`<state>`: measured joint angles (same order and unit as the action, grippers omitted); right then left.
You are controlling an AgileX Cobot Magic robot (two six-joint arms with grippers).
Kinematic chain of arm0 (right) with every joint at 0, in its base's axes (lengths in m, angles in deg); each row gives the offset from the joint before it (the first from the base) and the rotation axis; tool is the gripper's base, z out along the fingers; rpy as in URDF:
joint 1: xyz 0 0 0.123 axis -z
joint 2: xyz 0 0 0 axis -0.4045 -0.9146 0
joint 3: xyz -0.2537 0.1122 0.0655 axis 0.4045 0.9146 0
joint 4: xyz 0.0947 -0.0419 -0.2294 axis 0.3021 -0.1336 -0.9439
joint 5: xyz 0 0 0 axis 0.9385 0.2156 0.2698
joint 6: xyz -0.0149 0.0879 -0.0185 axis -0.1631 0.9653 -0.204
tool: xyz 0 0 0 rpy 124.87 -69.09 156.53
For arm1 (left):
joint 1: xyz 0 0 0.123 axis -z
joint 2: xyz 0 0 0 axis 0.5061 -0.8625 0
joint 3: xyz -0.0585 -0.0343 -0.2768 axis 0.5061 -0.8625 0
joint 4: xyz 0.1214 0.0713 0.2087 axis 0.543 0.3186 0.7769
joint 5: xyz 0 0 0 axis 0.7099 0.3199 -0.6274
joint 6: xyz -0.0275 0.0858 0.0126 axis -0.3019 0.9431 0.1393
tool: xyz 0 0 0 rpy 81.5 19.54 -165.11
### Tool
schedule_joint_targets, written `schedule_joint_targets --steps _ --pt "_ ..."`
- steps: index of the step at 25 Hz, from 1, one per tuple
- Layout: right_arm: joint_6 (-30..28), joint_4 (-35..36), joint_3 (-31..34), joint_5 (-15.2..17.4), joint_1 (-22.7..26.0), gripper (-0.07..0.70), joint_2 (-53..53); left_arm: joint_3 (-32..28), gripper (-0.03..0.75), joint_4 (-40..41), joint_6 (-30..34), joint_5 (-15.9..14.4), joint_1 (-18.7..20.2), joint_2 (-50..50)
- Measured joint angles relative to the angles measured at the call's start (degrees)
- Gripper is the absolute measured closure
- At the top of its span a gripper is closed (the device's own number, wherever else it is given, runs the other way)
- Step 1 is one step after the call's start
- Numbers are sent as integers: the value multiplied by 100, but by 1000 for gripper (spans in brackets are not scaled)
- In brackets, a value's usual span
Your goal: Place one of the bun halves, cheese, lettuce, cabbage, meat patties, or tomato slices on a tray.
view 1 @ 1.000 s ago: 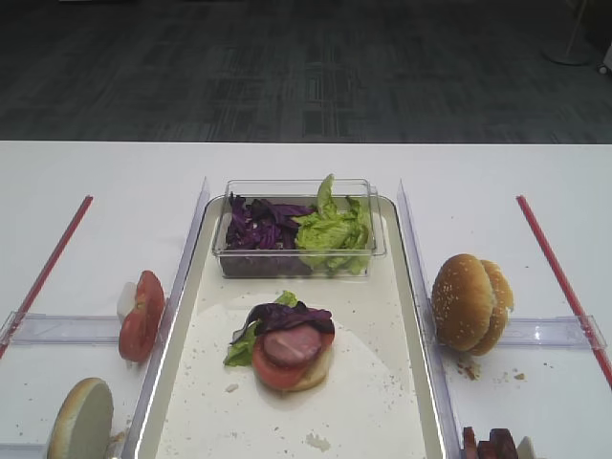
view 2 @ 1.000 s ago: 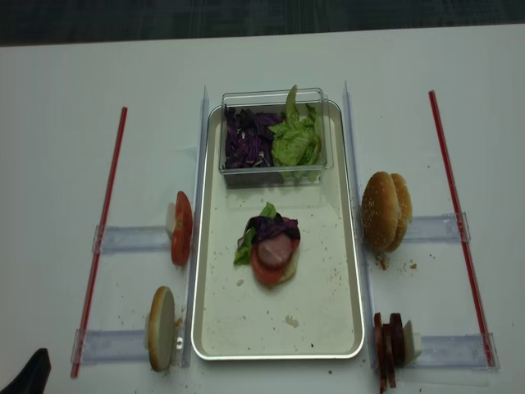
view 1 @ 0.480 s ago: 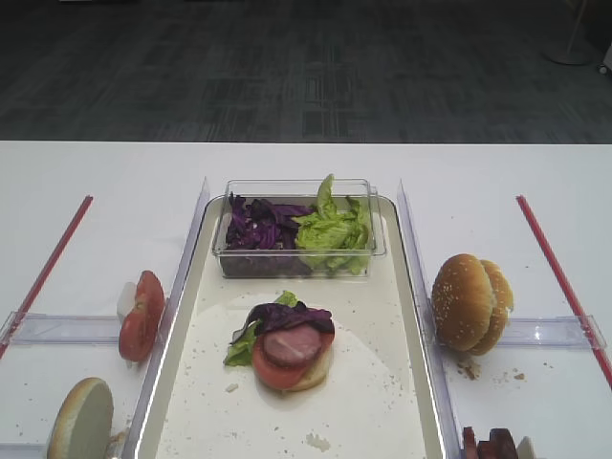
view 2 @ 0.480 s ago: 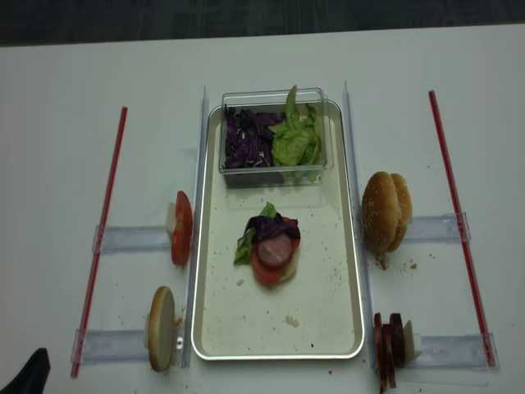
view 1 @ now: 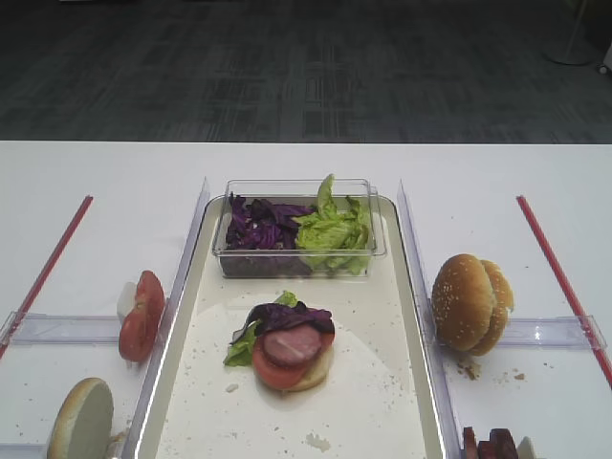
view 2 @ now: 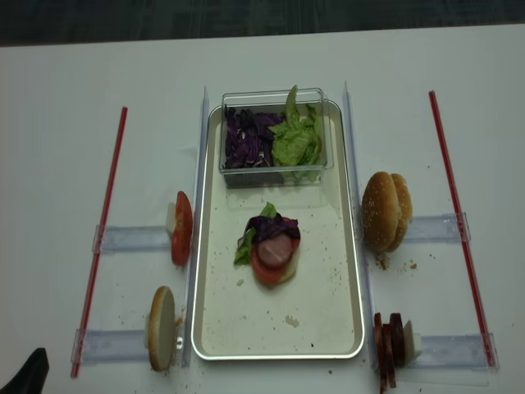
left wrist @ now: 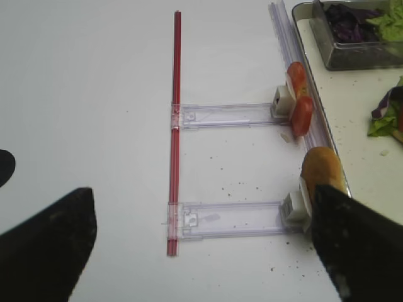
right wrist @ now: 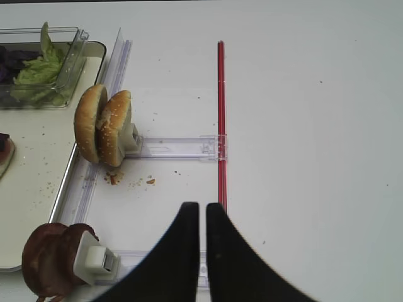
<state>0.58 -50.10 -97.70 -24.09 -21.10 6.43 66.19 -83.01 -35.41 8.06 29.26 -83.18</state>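
Observation:
On the silvery tray [view 2: 279, 355] lies a stack [view 1: 287, 344] of a bun half, a tomato slice, a meat patty [view 1: 291, 343], cabbage and lettuce. More cabbage [view 1: 258, 225] and lettuce [view 1: 335, 229] fill the clear tub [view 1: 298, 253]. Two bun halves [view 1: 469, 301] stand on edge to the right of the tray, and one bun half [view 1: 81, 421] to its left. Tomato slices [view 1: 142, 316] stand on the left, meat patties [right wrist: 47, 258] on the right. Cheese is out of view. My left gripper [left wrist: 201, 192] hangs open and empty over the left table. My right gripper [right wrist: 202, 211] is shut and empty.
Red strips [view 2: 102, 238] [view 2: 459, 222] run along both outer sides of the white table. Clear plastic rails [left wrist: 233, 115] [right wrist: 176, 148] hold the upright food beside the tray. Crumbs [right wrist: 129, 181] lie under the right buns.

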Motion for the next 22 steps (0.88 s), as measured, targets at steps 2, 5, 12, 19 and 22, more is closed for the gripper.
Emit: schedule_joint_targets --steps 2,5,12,19,22 --pt "0 0 0 0 0 563 0 0 85 0 0 0 0 0" --pt "0 0 0 0 0 563 0 0 85 0 0 0 0 0" --pt "0 0 0 0 0 563 0 0 85 0 0 0 0 0" --pt "0 0 0 0 0 479 0 0 85 0 0 0 0 0" --pt "0 0 0 0 0 367 0 0 85 0 0 0 0 0"
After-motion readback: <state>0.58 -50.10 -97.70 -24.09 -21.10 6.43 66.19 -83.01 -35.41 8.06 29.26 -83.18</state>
